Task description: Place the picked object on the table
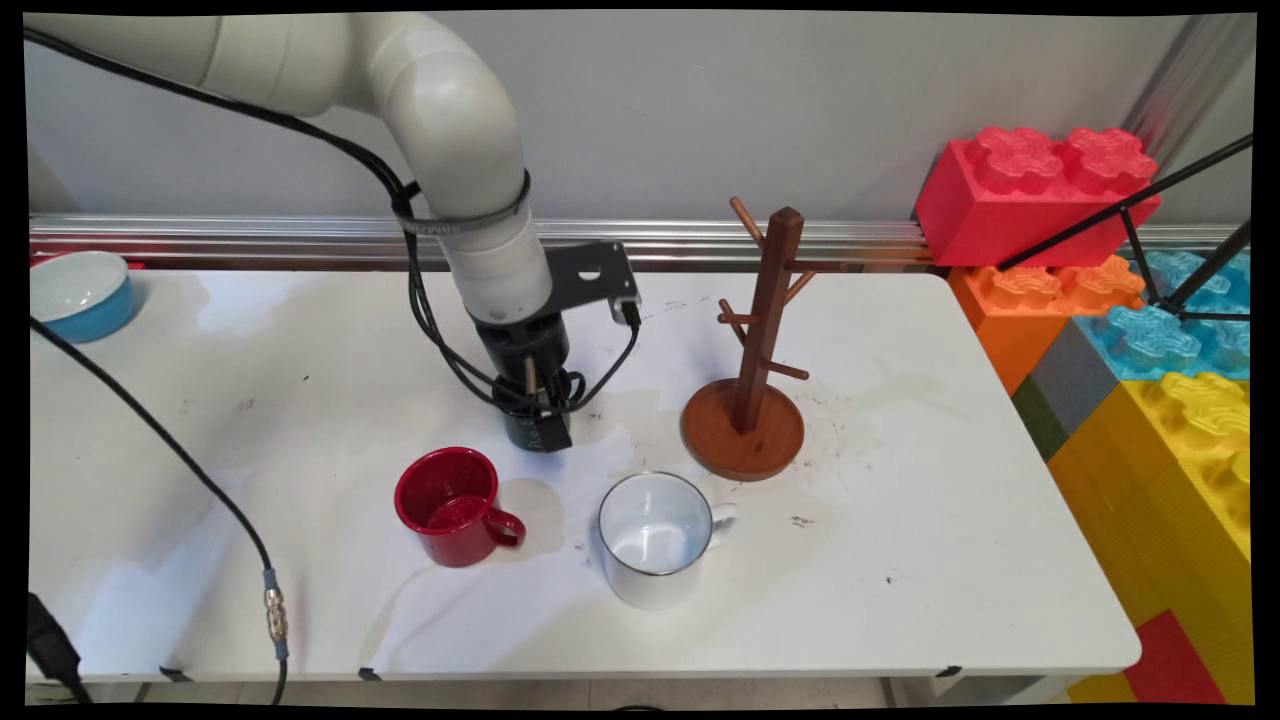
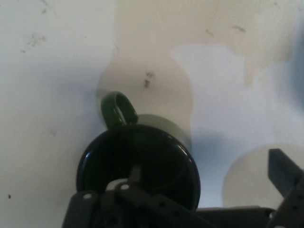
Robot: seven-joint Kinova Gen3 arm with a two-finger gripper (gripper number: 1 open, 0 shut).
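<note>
A dark green mug (image 2: 137, 161) stands upright on the white table (image 1: 900, 520), its handle (image 2: 116, 108) pointing toward the top of the hand view. My gripper (image 2: 207, 166) is lowered onto it and open. One finger (image 2: 130, 180) reaches down inside the mug. The other finger (image 2: 285, 171) is outside it, well clear of the wall. In the main view the gripper (image 1: 540, 428) covers most of the green mug (image 1: 520, 432). A red mug (image 1: 450, 505) and a white mug (image 1: 655, 538) stand just in front, both upright.
A wooden mug tree (image 1: 750, 370) with bare pegs stands right of the gripper. A blue bowl (image 1: 80, 293) sits at the far left corner. Big toy bricks (image 1: 1130, 330) are stacked off the table's right edge. Black cables (image 1: 200, 480) hang across the left side.
</note>
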